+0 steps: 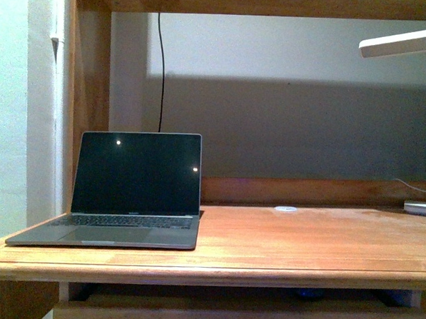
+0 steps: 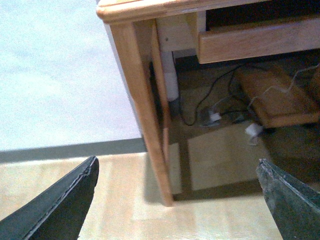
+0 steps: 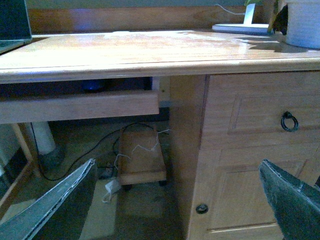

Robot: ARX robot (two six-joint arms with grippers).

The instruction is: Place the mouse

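The mouse (image 3: pixel 92 85) sits in shadow on the pull-out tray (image 3: pixel 80 107) under the desk's (image 1: pixel 280 242) front edge. Only a dark domed back shows, so its heading and long axis cannot be told. No writing is legible; the mark below the laptop's (image 1: pixel 136 191) screen is too small. The laptop stands open at the front left corner, and a white disc (image 1: pixel 285 207) lies near the back edge. The left gripper (image 2: pixel 176 162) and right gripper (image 3: pixel 176 164) both gape wide, holding nothing.

Open laptop (image 1: pixel 137 173), wooden desk (image 1: pixel 301 243), white disc (image 1: pixel 285 208)
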